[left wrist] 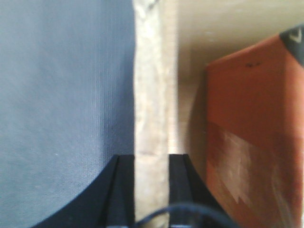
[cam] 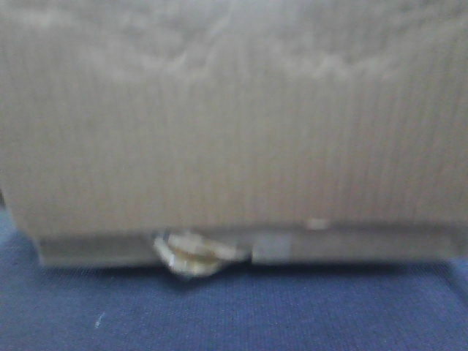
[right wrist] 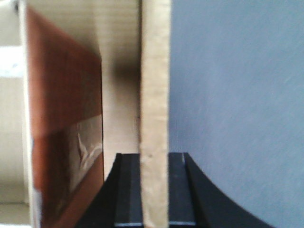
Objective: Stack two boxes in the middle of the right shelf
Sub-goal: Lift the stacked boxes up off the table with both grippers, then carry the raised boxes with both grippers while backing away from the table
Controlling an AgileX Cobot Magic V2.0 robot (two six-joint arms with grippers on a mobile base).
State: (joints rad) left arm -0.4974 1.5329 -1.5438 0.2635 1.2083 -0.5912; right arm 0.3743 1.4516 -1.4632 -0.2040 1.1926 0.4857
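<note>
Step in hand: two-arm carry of one cardboard box (cam: 234,124), judged from both arms gripping it at once. The shelf is in no view, so placing is not yet done.

Front view: the box face fills nearly the whole frame, blurred and very close. Its lower edge sits just above a blue fabric surface (cam: 234,314), with a dark shadow line between them. Cannot tell whether it rests there or is lifted. A crumpled tape scrap (cam: 191,256) hangs at the bottom edge.

Left wrist view: left fingers (left wrist: 124,190) are clamped on the raw top edge of a box wall (left wrist: 151,95), one finger outside, one inside. An orange-red item (left wrist: 251,133) is inside the box, near but apart from the inner finger.

Right wrist view: right fingers (right wrist: 129,190) are clamped the same way on a wall edge (right wrist: 154,71), apparently the opposite one. The orange-red item (right wrist: 61,85) is on the inner side.

Next move, as judged: raise both arms together, holding their spacing so the thin walls neither bend nor slip, then carry the box level to the right shelf's middle tier.
</note>
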